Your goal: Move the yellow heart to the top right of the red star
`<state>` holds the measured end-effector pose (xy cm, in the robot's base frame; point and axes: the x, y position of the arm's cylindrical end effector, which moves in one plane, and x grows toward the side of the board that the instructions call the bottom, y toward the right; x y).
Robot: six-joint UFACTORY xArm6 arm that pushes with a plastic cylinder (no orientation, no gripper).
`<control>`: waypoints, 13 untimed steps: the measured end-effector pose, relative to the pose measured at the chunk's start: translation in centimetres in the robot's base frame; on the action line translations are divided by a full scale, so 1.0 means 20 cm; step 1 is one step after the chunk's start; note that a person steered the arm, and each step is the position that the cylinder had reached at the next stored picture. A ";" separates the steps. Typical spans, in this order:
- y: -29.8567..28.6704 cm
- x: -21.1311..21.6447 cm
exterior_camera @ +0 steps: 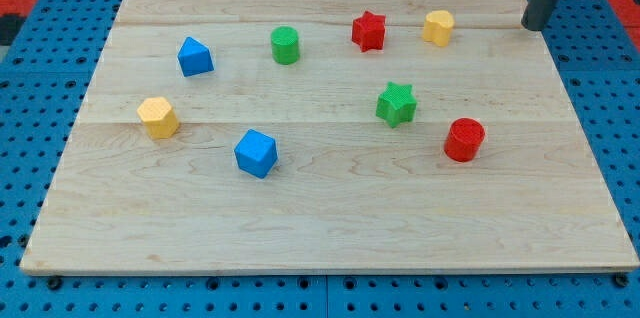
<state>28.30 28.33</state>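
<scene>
On the pale wooden bench (330,228), going from the view's left, a yellow block with a faceted, roughly hexagonal shape (158,117) lies nearest the left edge. Up and to the right of it is a blue block with a peaked, house-like top (195,56). Lower down, towards the middle, a blue cube (256,152) rests turned on a corner line. Near the view's top a green cylinder (285,44) stands upright.

Right of that cylinder, along the same top row, is the red star (368,31). The yellow heart (438,27) lies just to the right of the red star, level with it or a touch higher, and apart from it with bare wood between them. Below these two, a green star (397,104) sits around the middle right, and a red cylinder (464,139) stands lower and further right.

At the view's top right corner the dark rod comes down, and my tip (534,28) rests at the bench's right edge, well apart from the yellow heart, to its right. The arm carries no jaws, so they have no state to tell.
</scene>
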 end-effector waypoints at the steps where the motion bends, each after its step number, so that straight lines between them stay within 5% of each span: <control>1: -0.03 0.00; 3: -0.26 -0.19; 4: -0.28 0.12; 5: -0.29 0.22; 9: -0.49 0.18; 13: -0.75 -0.18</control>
